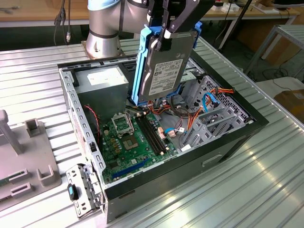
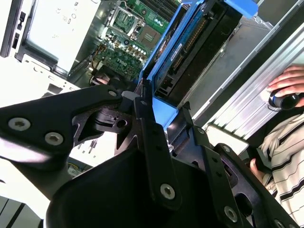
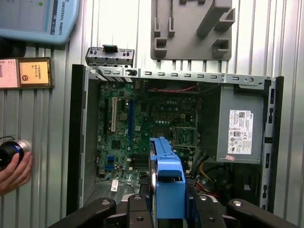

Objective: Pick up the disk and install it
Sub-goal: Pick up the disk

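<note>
Exterior view, biggest stuff first: a ribbed metal table [image 1: 266,190] with the open PC case [image 1: 190,164] lying on its side on it, insides facing up. Inside the case there's the grey box with the white sticker [image 1: 102,80] at the end nearest the arm's base [image 1: 102,33], the green motherboard [image 1: 128,142] across the floor, and a metal drive cage [image 1: 209,111] toward the exterior view's right.

The disk [image 1: 166,71] is up in the air over the case, roughly above the gap between the grey box and the cage. It's standing on end, long axis close to vertical with a slight lean. The labelled face is turned toward the camera and the blue carrier runs up both long edges.

My gripper [image 1: 171,33] has it pinched at the upper end, fingers clamped against the two flat faces, so the disk hangs straight down below them.

In the first wrist view I'm looking down along the disk's thin blue edge, with the motherboard beyond it. A person's hand [image 3: 14,173] rests on a round black knob out on the table beside the case
</note>
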Controlling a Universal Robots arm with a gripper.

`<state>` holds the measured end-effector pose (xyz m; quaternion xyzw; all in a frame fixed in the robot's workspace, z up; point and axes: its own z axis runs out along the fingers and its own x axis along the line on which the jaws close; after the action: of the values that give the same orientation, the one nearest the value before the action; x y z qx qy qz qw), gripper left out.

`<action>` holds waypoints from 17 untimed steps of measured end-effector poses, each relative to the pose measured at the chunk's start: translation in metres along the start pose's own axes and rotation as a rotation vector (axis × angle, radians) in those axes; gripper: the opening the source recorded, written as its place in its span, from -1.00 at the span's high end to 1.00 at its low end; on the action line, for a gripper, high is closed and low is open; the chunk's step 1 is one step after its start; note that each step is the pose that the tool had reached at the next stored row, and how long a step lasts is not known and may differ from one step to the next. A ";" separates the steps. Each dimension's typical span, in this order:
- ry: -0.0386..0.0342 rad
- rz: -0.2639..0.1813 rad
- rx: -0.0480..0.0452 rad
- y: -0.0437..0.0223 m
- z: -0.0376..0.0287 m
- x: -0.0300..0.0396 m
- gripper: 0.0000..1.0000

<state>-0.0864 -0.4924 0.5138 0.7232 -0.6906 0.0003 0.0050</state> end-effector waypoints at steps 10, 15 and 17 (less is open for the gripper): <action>0.0001 0.000 0.0000 -0.0008 0.0000 0.0044 0.27; 0.0000 0.000 0.0000 -0.0004 0.0003 0.0139 0.27; 0.0001 0.000 -0.0001 -0.0002 0.0004 0.0175 0.27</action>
<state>-0.0854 -0.5099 0.5136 0.7232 -0.6906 0.0003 0.0051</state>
